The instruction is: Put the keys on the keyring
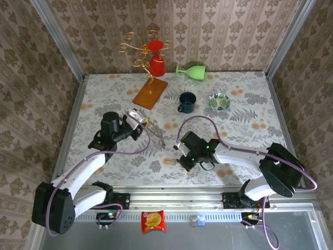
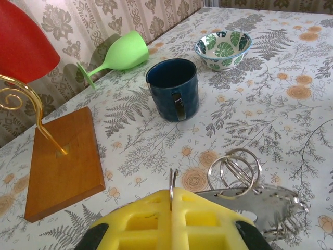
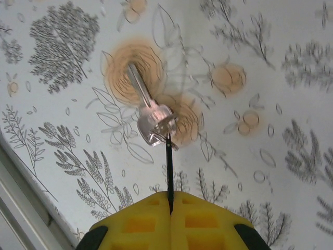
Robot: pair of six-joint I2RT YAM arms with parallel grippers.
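1. The left gripper, pads shut on a thin metal edge of the silvery wire keyring bunch left of the table centre, could let the ring swivel, turning its split away.
2. The right gripper, clamped on a dark sliver at the small silver key head near the front edge, grips narrowly; the key may twist loose.

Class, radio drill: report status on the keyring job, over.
Left tool shut on keyring, keys attached. Right tool shut, pinching single key by dark piece. Nothing between them; mug, bowl farther back.
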